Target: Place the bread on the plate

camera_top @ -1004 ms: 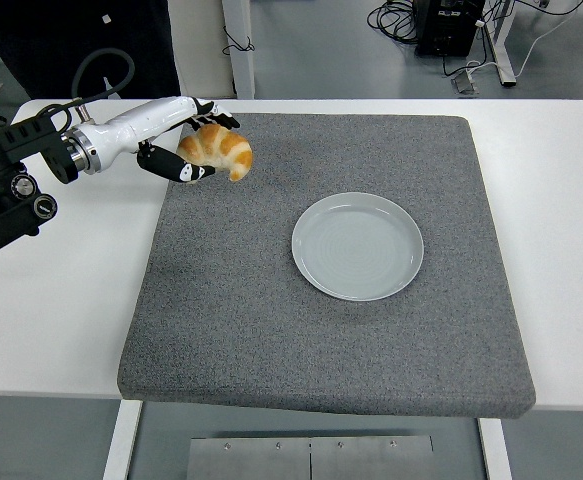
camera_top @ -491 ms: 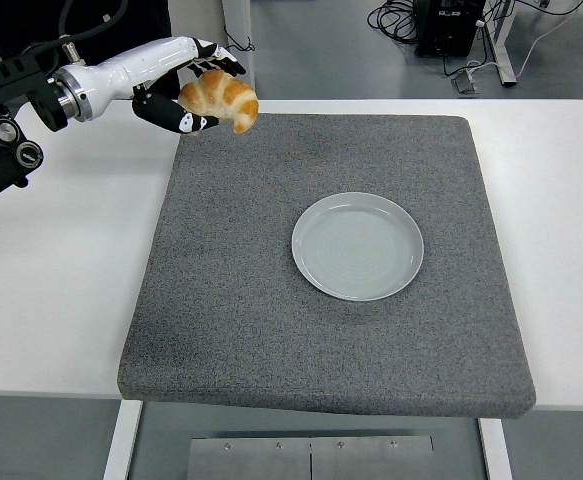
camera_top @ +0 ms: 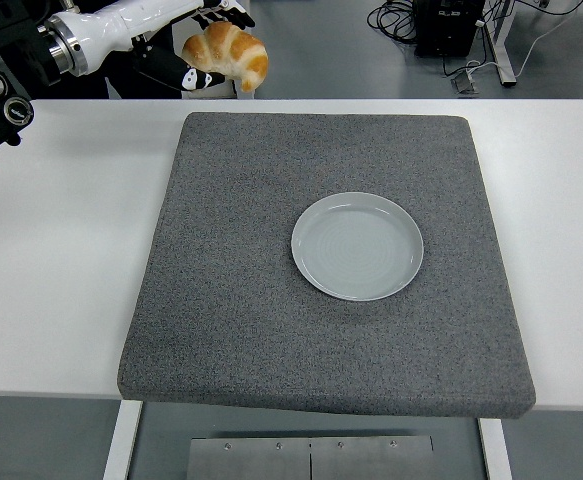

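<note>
The white rectangular table [camera_top: 61,250] fills most of the view, from the near edge to the far side. On it lies a large square mat of grey rough fabric [camera_top: 241,300], which covers the middle of the table. A round pale grey-blue plate [camera_top: 357,245] stands on this mat, a little to the right of the middle, and nothing lies on it.

The left arm of the robot, with black parts and a white forearm [camera_top: 101,28], comes in at the top left corner of the picture. Its left hand [camera_top: 186,45], with white and black fingers, is closed around a golden-brown curved croissant [camera_top: 227,52]; the fingers grip it from the left side and from below. The croissant hangs in the air above the far edge of the table, near the far left corner of the mat, and it is well apart from the plate.
</note>
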Motion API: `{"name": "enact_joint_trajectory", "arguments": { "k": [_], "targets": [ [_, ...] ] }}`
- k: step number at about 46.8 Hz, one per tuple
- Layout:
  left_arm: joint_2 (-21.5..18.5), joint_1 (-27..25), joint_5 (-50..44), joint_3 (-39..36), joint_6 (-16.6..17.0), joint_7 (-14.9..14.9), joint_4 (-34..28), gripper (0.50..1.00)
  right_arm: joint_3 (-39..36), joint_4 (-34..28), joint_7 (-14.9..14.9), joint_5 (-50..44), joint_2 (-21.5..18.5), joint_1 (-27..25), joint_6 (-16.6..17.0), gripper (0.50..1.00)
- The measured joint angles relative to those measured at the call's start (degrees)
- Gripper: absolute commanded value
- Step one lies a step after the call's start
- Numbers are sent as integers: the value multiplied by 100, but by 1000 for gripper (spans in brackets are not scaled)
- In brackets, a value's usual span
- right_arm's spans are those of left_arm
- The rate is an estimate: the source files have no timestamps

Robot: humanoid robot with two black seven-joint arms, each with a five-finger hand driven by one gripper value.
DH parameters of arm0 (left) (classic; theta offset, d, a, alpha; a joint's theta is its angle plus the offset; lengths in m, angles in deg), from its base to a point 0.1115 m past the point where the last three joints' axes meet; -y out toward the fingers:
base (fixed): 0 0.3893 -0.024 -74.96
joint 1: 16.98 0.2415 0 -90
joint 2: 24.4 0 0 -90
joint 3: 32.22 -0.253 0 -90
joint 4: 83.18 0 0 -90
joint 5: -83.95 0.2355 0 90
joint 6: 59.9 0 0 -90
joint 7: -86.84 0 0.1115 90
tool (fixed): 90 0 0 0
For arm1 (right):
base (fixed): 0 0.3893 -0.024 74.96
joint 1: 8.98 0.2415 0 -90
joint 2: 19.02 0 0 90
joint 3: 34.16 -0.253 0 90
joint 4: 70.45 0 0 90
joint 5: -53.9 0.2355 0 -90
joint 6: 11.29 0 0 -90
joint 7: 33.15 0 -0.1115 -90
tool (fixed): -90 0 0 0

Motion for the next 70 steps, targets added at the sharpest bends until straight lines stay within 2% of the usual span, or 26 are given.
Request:
{"name": "enact_joint_trajectory", "arguments": {
  "k": [9, 23, 49, 70],
  "targets": [
    [205, -14, 12, -6, -1, 67, -70, 689, -1, 1, -1, -1, 0, -1, 0, 1000],
    [823, -52, 11, -21, 2, 199, -81, 692, 0, 2, -1, -2, 0, 0, 0, 1000],
    [1670, -163, 61, -86, 9, 213, -81, 696, 0, 2, 1, 0, 0, -1, 0, 1000],
    [1813, -99, 105, -574, 54, 203, -69, 696, 0, 3, 1, -2, 0, 0, 0, 1000]
  ]
}}
